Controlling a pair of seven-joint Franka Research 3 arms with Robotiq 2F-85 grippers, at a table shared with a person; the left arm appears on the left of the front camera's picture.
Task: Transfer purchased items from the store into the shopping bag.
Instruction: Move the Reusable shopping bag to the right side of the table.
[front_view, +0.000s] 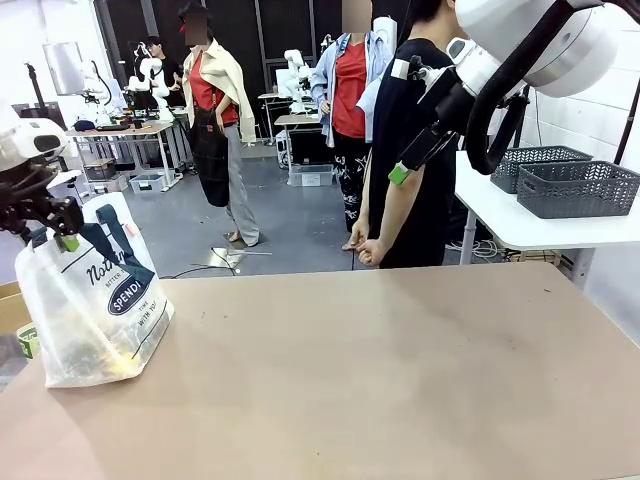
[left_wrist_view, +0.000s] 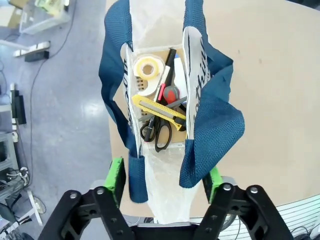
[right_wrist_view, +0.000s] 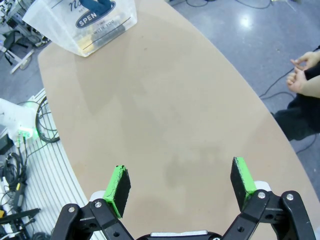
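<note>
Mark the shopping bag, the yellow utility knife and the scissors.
shopping bag (front_view: 130, 295), front view, on its navy oval logo.
yellow utility knife (left_wrist_view: 157, 110), left wrist view, middle of its body.
scissors (left_wrist_view: 156, 134), left wrist view, black handle loops.

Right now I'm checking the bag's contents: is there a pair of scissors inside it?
Yes, the left wrist view looks down into the open shopping bag, where black-handled scissors lie beside a yellow utility knife and a tape roll.

shopping bag on table's left edge, items inside

Grey floor, white side table.
</note>
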